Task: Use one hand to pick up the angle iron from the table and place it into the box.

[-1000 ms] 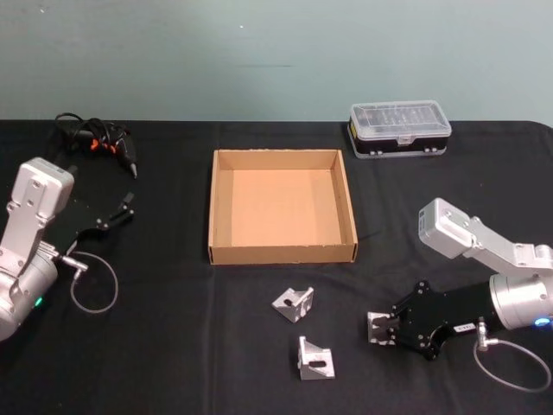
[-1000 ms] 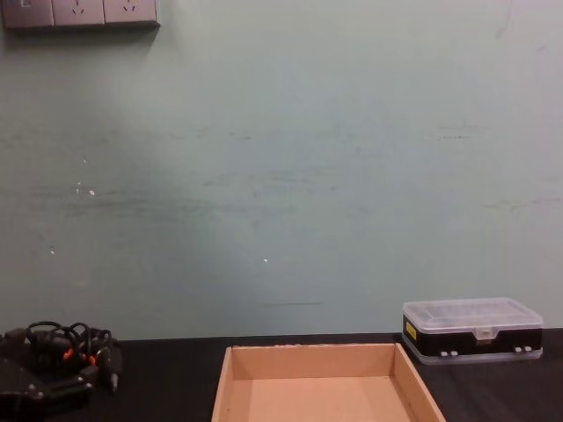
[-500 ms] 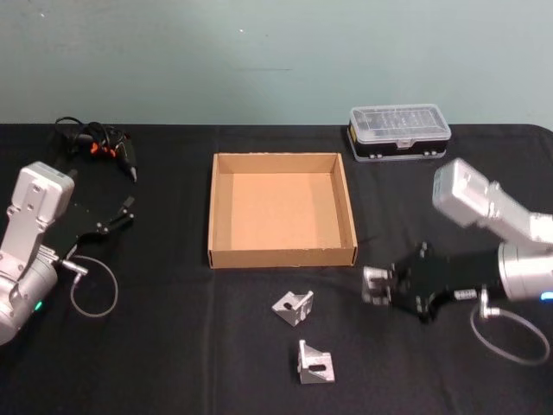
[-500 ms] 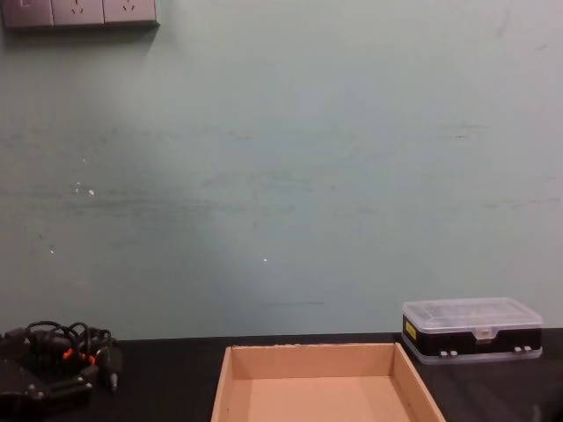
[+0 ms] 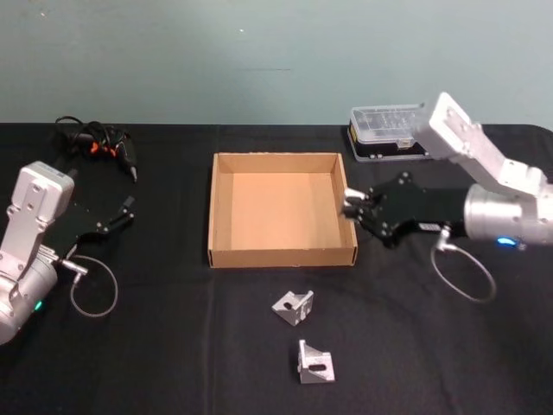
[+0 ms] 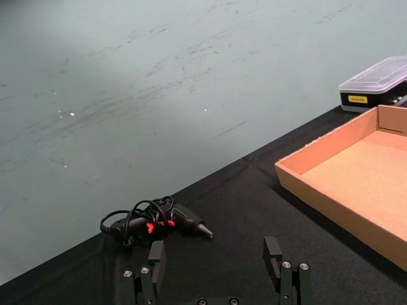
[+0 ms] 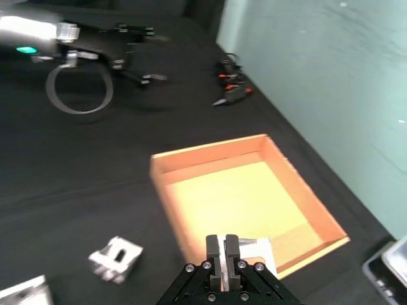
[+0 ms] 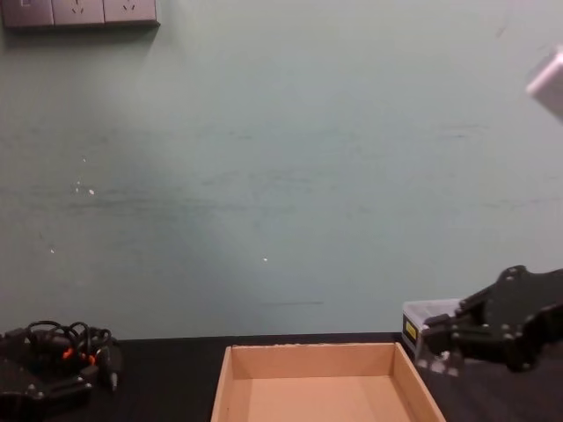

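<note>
The right gripper, pinching the angle iron, hangs just above the right wall of the box, whose open floor lies to its left, while the left gripper rests spread, well left of the box.
</note>
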